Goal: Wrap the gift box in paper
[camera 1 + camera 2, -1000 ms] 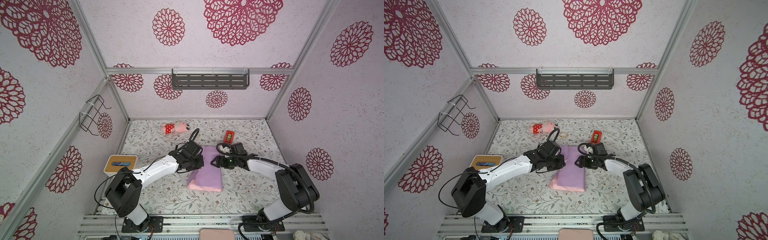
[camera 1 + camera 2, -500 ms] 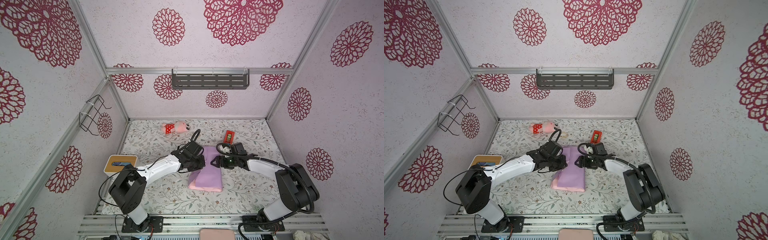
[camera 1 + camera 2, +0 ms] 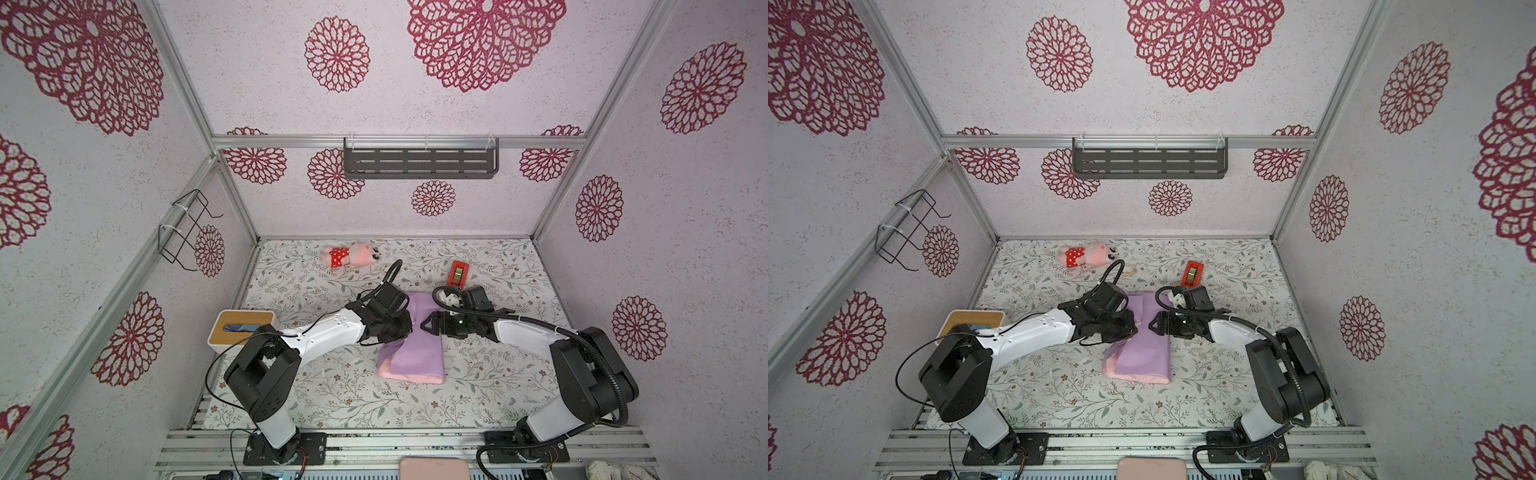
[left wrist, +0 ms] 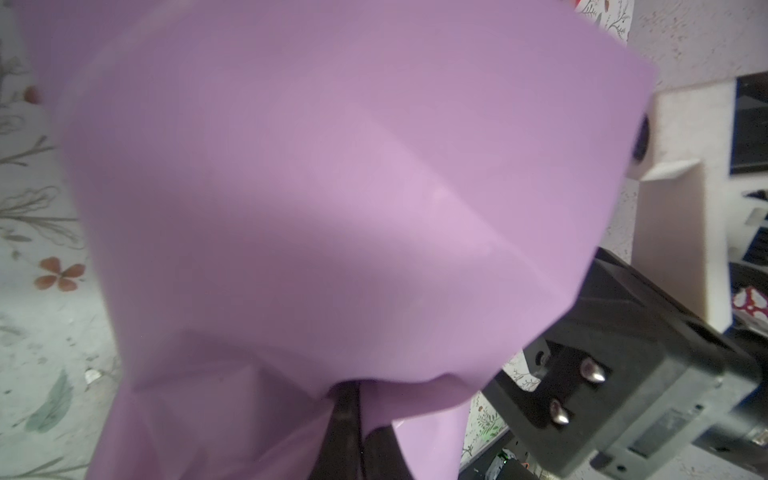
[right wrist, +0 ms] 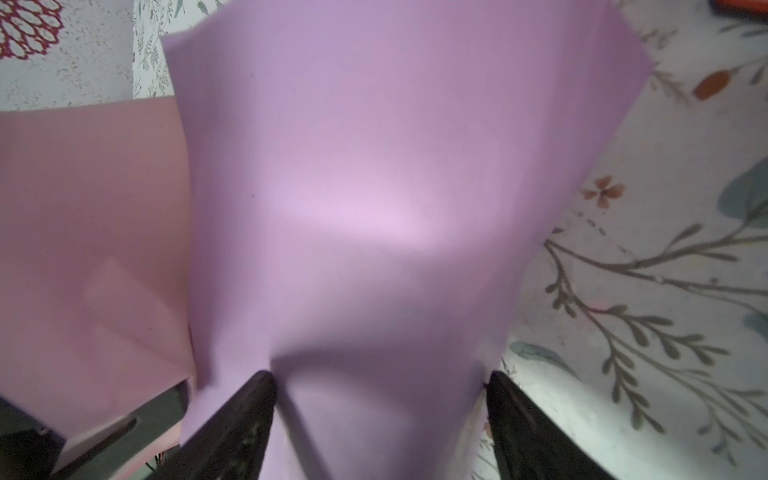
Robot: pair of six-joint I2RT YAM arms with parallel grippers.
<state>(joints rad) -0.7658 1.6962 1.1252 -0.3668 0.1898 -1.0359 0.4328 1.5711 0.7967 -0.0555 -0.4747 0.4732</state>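
Note:
The paper lies mid-table as a folded bundle, lilac face up, with pink showing along its near and left edges. The gift box is hidden beneath it. My left gripper is at the bundle's left side. In the left wrist view it is shut on a lilac fold of the paper. My right gripper meets the bundle from the right. In the right wrist view its jaws stand wide, with both fingers pressed against the paper-covered box.
A red tape dispenser lies just behind the right gripper. A plush toy lies at the back. A tissue box stands by the left arm. A pink pad sits at the front rail, outside the mat.
My left gripper has crept a little to the right with the paper's edge pinched in it. The right arm has not moved.

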